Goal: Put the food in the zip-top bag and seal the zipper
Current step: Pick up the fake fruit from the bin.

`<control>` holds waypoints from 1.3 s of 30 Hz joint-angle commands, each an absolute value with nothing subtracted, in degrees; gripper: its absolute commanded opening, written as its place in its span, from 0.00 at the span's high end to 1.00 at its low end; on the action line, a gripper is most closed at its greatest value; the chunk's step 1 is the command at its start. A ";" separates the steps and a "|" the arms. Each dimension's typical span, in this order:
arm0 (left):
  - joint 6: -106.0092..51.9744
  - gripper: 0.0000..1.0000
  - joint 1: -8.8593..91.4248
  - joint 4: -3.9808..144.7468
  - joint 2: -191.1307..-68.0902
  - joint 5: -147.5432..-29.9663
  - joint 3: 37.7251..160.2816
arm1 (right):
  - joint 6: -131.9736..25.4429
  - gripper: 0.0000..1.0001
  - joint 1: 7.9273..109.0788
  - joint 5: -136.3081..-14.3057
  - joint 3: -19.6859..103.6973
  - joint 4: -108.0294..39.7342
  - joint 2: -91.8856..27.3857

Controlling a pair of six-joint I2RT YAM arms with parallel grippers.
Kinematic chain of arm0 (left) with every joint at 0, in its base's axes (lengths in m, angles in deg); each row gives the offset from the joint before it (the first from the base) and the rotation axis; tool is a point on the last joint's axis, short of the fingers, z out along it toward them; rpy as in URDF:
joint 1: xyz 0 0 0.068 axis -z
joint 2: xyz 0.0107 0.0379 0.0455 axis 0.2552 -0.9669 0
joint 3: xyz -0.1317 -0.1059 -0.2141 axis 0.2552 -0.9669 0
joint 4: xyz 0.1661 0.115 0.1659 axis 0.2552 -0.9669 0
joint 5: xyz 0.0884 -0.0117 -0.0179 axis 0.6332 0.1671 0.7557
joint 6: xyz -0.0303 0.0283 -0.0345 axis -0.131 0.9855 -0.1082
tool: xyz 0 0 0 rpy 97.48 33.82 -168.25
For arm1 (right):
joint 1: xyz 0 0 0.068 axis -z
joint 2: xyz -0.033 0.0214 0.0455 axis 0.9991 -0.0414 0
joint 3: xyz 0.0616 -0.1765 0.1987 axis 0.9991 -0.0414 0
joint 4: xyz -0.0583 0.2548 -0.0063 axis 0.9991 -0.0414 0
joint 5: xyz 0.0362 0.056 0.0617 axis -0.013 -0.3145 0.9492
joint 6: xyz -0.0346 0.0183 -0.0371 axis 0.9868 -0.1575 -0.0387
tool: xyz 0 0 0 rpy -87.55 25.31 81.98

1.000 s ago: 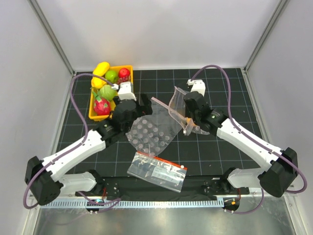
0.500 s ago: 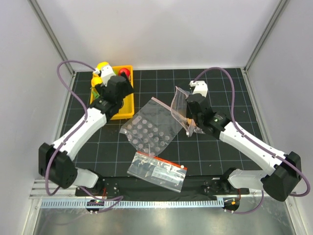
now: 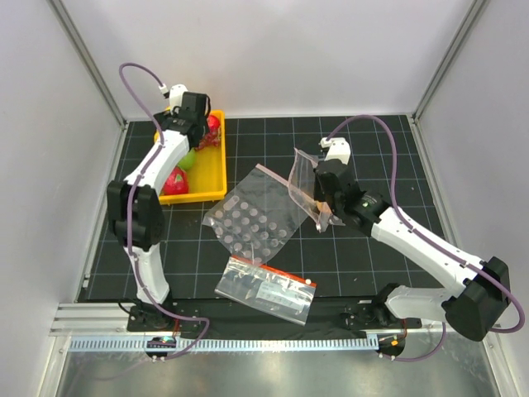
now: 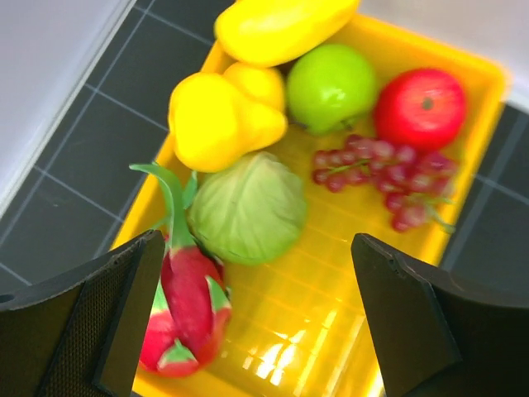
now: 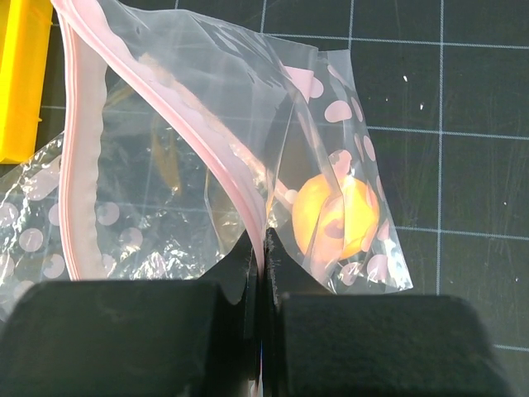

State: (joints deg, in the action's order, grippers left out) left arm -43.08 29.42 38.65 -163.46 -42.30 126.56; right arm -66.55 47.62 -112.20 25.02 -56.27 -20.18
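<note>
- At the far-left corner of the black gridded bench (image 3: 372, 149), the left tool (image 4: 258, 256) hangs released. Its fingers are spread wide above the shallow yellow plastic tray (image 4: 488, 74), apparently lined up for a pick.
- Unbagged food lies in that tray:
  - a pale green cabbage-like round fruit (image 4: 248, 207) directly under the tool;
  - a glossy green apple (image 4: 331, 87) and a red apple (image 4: 421, 107) at the far end;
  - a bunch of purple grapes (image 4: 388, 178);
  - a lumpy yellow fruit (image 4: 223, 116);
  - a pink dragon fruit (image 4: 186, 298) at the near-left side.
- Right of centre, the right tool (image 5: 263, 248) is clenched on the edge of the thin clear zip-top bag (image 5: 207, 124). It holds the bag raised off the bench, and I judge this is to present the mouth for loading.
- One round orange fruit (image 5: 335, 215) sits in the bag's lower corner, just beside the tool.
- The pink-red zipper (image 5: 78, 165) is unsealed, with its two strips parted.
- A clear dotted zip-top bag and a printed bag with a red band (image 3: 264, 289) lie nearer the arm bases, apart from both tools.
</note>
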 commanded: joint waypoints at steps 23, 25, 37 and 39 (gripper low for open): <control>-37.85 0.00 17.86 39.88 -182.79 -48.49 142.59 | -67.54 0.99 47.38 -109.49 25.43 -54.12 -18.67; -37.85 0.00 17.16 40.59 -183.40 -50.95 142.59 | -67.54 0.99 47.38 -109.23 25.52 -54.12 -18.67; -39.17 0.34 16.10 39.71 -186.58 -57.03 142.42 | -67.90 0.99 47.38 -108.61 25.52 -53.86 -19.55; -39.69 0.46 16.01 40.33 -185.17 -57.20 141.19 | -67.90 0.99 47.38 -108.61 25.52 -53.77 -19.55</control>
State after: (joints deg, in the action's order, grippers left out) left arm -39.03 16.63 38.96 -185.84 -54.65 142.80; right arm -67.27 47.62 -108.49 25.02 -56.25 -20.18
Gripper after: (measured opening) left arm 0.670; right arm 0.040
